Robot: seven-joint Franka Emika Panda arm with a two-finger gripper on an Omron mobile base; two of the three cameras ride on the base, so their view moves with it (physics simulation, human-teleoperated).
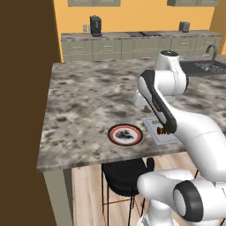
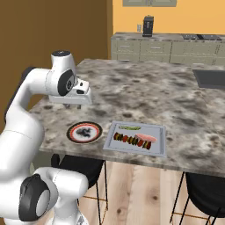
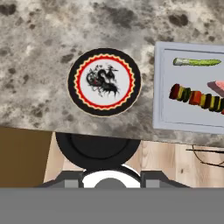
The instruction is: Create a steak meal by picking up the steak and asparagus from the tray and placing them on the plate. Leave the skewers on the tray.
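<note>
The round plate [image 2: 84, 132] [image 3: 104, 82] [image 1: 126, 134], with its red-orange ring and dark centre, lies bare near the counter's front edge. Right of it sits the light-grey tray [image 2: 160, 132] [image 3: 158, 87]. The tray holds the green asparagus [image 2: 128, 128] [image 3: 197, 62], the pinkish steak [image 2: 146, 137] [image 3: 217, 86] and the multicoloured skewers [image 2: 132, 141] [image 3: 197, 98] [image 1: 164, 131]. My gripper [image 2: 72, 107] hangs above the counter, behind and slightly left of the plate. Its tips stand apart and open, with nothing between them. In the left base view my forearm hides most of the tray.
The marble counter [image 2: 176, 96] stretches far behind the plate and tray. A black stool [image 1: 126, 174] [image 3: 98, 151] stands under the front edge below the plate. A sink [image 1: 207, 66] sits at the far right of the counter.
</note>
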